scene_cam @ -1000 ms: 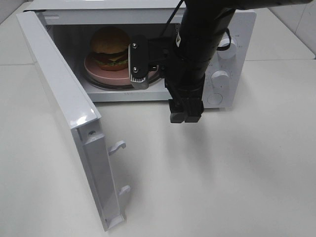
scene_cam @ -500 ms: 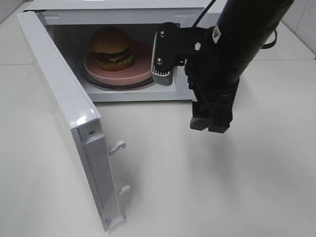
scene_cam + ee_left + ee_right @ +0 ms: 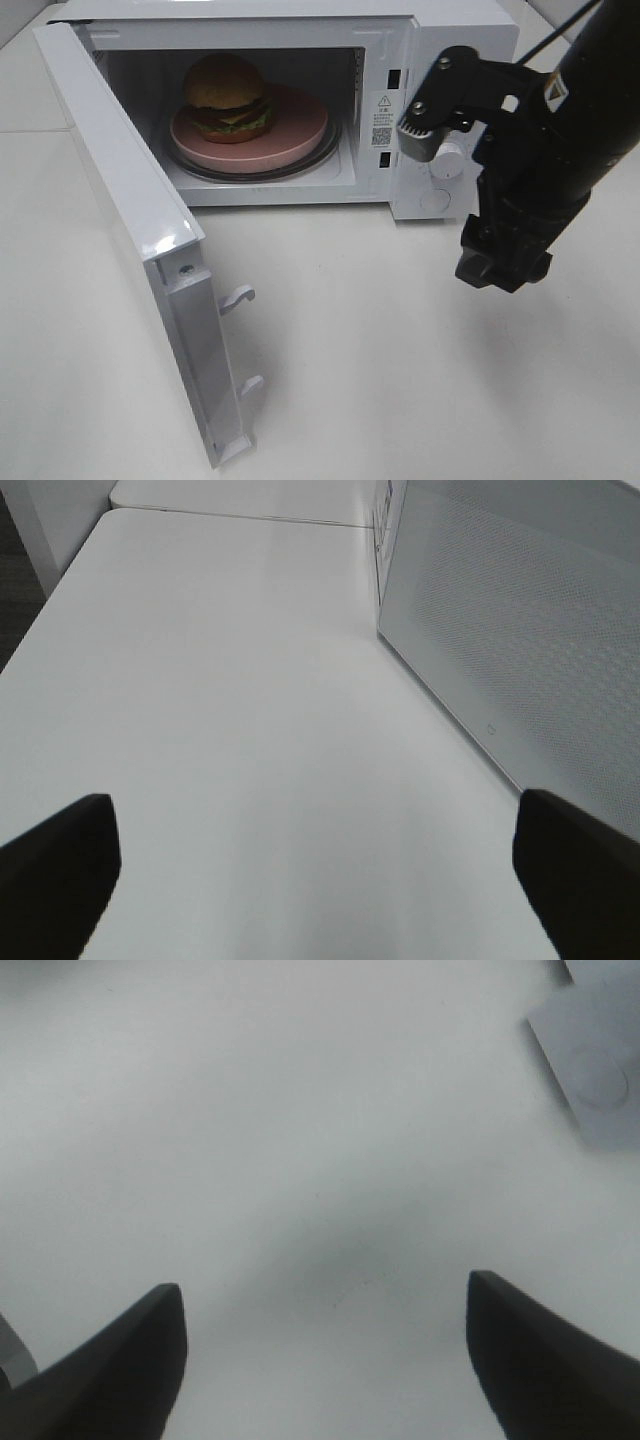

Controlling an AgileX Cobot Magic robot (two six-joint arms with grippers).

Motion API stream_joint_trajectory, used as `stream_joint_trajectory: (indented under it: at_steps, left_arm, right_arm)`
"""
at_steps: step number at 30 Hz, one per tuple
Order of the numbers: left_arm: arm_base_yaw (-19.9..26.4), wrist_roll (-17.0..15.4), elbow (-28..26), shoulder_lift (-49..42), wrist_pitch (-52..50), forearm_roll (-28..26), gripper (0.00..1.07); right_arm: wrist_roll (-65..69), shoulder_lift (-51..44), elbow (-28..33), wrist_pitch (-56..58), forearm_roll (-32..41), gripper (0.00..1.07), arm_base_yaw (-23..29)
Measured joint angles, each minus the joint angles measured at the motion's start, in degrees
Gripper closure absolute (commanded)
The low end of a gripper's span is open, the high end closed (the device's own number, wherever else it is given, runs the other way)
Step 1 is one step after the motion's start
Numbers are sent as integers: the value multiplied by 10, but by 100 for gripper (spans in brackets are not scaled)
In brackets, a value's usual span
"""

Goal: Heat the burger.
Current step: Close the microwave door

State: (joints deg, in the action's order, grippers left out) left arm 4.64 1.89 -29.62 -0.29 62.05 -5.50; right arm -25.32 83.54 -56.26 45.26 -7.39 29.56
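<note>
The burger [image 3: 226, 96] with its tan bun sits on a round pink plate [image 3: 296, 128] inside the white microwave [image 3: 455, 30], whose door [image 3: 125, 200] stands wide open to the left. My right gripper [image 3: 503, 268] points down at the table in front of the microwave's right end, well clear of the cavity. In the right wrist view my right gripper [image 3: 325, 1350] is open with only bare table between the fingertips [image 3: 130, 1360]. In the left wrist view my left gripper [image 3: 320, 870] is open and empty, beside the door's outer face [image 3: 520, 650]. The left arm does not show in the exterior high view.
The microwave's control knobs [image 3: 448, 158] sit just behind my right arm. The open door juts toward the table's front left, with two latch hooks [image 3: 238, 296] on its edge. A corner of the microwave [image 3: 590, 1070] shows in the right wrist view.
My right arm has swung to the right, from in front of the microwave's opening to the control panel's side. The burger and plate now show fully. The left gripper stays open.
</note>
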Motion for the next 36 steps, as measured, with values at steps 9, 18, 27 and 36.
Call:
stream_joint_trajectory:
  at_steps: [9, 18, 27, 36]
  left_arm:
    - [0, 0, 0, 0, 0, 0, 6]
    - [0, 0, 0, 0, 0, 0, 6]
    - [0, 0, 0, 0, 0, 0, 6]
    - [0, 0, 0, 0, 0, 0, 6]
  right_arm:
    - [194, -5, 28, -38, -7, 31, -134]
    - [277, -5, 29, -49, -8, 31, -239]
    - [286, -76, 97, -5, 3, 31, -251]
    - [272, -305, 197, 10, 26, 31, -251]
